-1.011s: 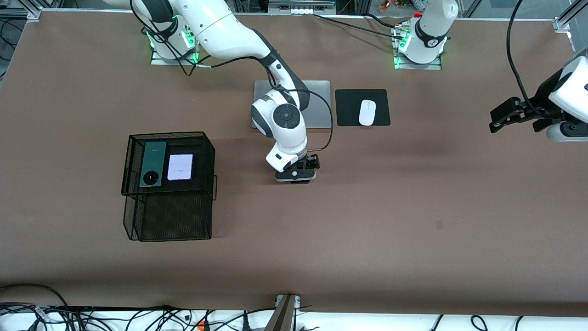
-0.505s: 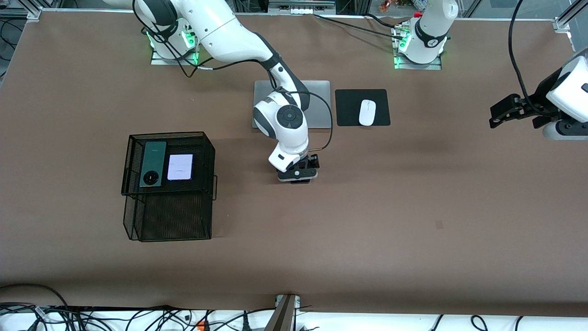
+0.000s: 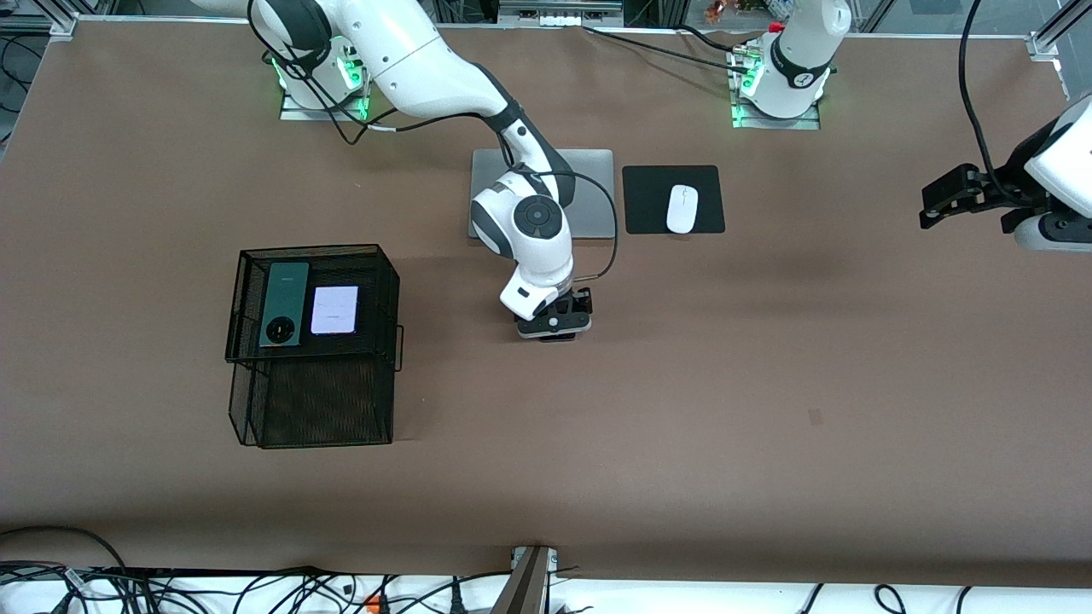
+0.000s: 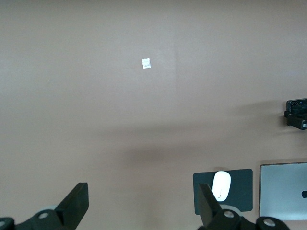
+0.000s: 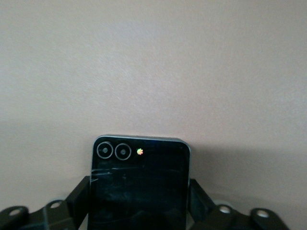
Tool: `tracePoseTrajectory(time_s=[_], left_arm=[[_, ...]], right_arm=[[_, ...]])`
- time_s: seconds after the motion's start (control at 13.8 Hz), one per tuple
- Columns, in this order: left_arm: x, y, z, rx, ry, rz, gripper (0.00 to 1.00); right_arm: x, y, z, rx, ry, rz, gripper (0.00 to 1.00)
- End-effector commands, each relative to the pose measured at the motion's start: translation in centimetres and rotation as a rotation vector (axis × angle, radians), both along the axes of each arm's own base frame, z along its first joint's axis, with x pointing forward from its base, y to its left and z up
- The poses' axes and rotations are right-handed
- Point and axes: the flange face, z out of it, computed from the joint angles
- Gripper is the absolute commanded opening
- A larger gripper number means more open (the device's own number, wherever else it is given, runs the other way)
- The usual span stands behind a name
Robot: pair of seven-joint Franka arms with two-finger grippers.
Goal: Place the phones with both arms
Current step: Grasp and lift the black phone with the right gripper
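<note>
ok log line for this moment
right gripper: low on table, fingers against black phone | left gripper: open, waiting | green phone, white phone: on basket

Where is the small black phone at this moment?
The small black phone lies on the table between the right gripper's fingers, nearer the front camera than the laptop.

The black phone (image 5: 138,184) runs off the right wrist view's edge at six o'clock (lower half unseen), and the right gripper (image 3: 554,328) covers it in the front view.
</note>
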Motion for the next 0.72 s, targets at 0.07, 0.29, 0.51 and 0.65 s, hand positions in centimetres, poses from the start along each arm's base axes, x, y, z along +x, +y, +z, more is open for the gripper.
tracePoseTrajectory(time_s=[0.07,0.29,0.51,0.65], left_arm=[[-0.9,-0.7,0.2,-0.017,0.006,-0.014,1.0],[-0.7,-0.9,-0.1,-0.018,0.008,-0.022,1.0],[-0.6,-1.0,0.1,-0.017,-0.001,-0.028,1.0],[-0.6,-1.0,0.1,-0.018,-0.001,-0.032,1.0]], right_arm=[[-0.1,0.5,-1.4,0.0,-0.011,0.019,0.19],[0.1,0.5,-0.4,0.001,-0.016,0.018,0.07],[0.6,0.2,2.2,-0.015,-0.009,0.004,0.07],[1.7,-0.6,5.1,-0.03,-0.035,-0.002,0.06]])
